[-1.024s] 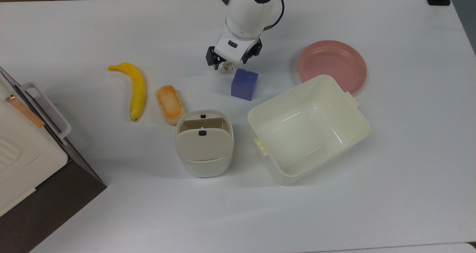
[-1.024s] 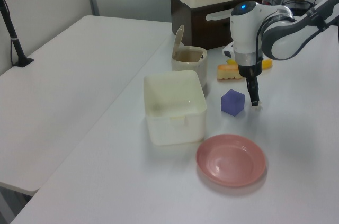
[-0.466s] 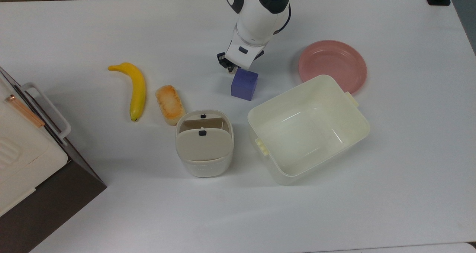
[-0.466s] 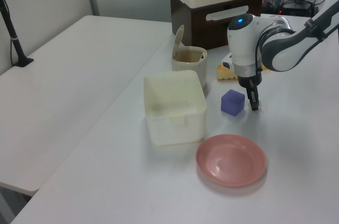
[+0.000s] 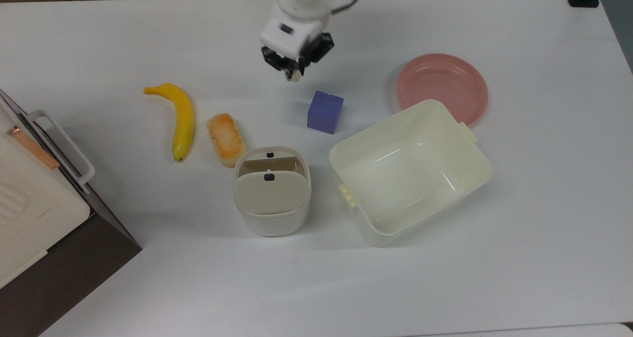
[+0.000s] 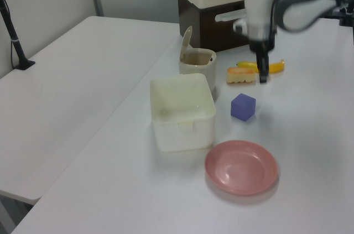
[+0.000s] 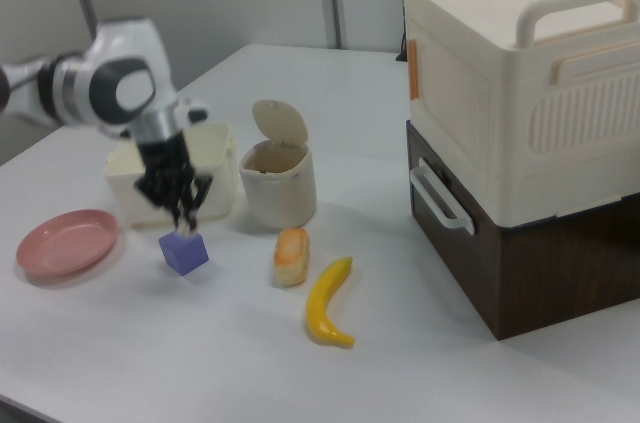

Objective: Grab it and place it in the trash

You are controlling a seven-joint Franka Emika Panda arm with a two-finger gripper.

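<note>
The paper ball is a tiny whitish crumple pinched between the fingertips of my gripper, which is shut on it and raised off the table. In the top view the gripper hangs up and to the left of the blue cube. The trash, a small cream bin with a beige flap lid and dark knobs, stands nearer the top view's bottom, below the cube and to its left. From the left view, the gripper hovers above the table beyond the cube, with the trash to the left.
A large cream tub stands right of the trash, and a pink plate lies behind it. A banana and a toasted bread piece lie left of the trash. A cream-and-brown cabinet fills the top view's lower left corner.
The gripper went down beside the blue cube, closed on the paper ball, then rose and shifted toward the top view's upper left with the ball.
</note>
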